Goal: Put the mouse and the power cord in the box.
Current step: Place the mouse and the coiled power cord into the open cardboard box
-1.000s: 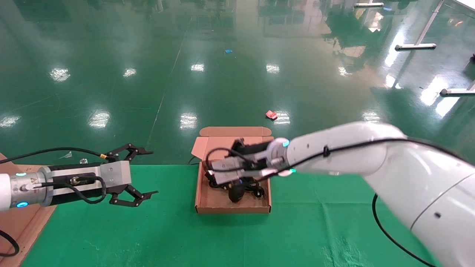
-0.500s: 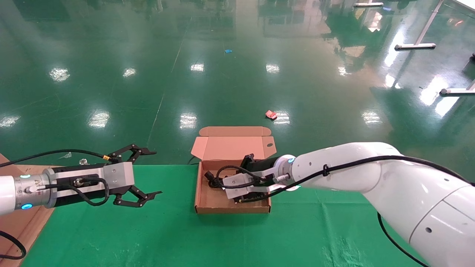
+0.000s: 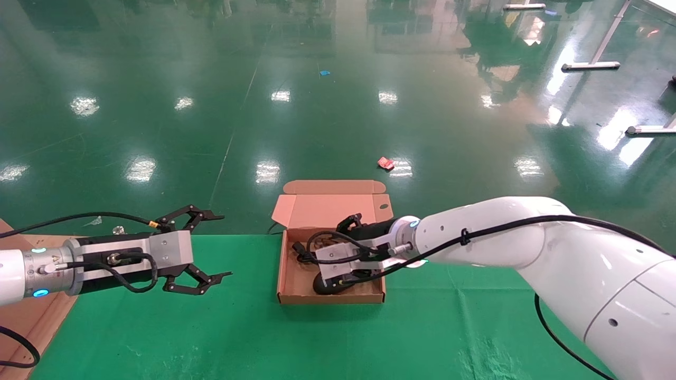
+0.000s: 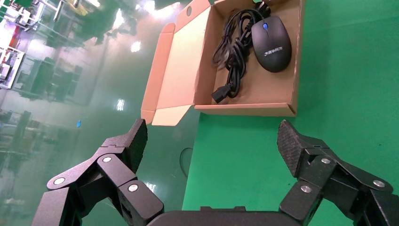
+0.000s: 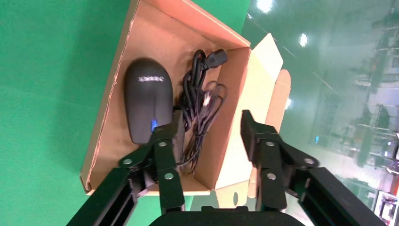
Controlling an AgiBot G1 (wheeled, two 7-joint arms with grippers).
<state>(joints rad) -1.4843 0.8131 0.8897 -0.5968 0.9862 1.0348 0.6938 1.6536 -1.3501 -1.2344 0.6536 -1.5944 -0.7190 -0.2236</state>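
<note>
The brown box (image 3: 330, 298) stands open on the green cloth, its lid (image 3: 330, 209) tilted back. Inside lie the black mouse (image 3: 323, 284) (image 4: 272, 40) (image 5: 147, 99) near the front wall and the coiled power cord (image 3: 302, 252) (image 4: 233, 52) (image 5: 200, 101) behind it. My right gripper (image 3: 338, 243) (image 5: 211, 125) hovers low over the box's right rear part, open and empty. One of its fingers is near the mouse and the other is above the cord. My left gripper (image 3: 219, 244) (image 4: 212, 136) hangs open and empty to the left of the box.
A flat brown cardboard sheet (image 3: 26, 316) lies at the table's left edge. The table's far edge runs just behind the box (image 4: 244, 109), with shiny green floor beyond. A small red scrap (image 3: 386, 163) lies on that floor.
My right gripper came down into the box with the mouse and let it go. The mouse now lies on the box floor near the front wall. The left arm barely moved.
</note>
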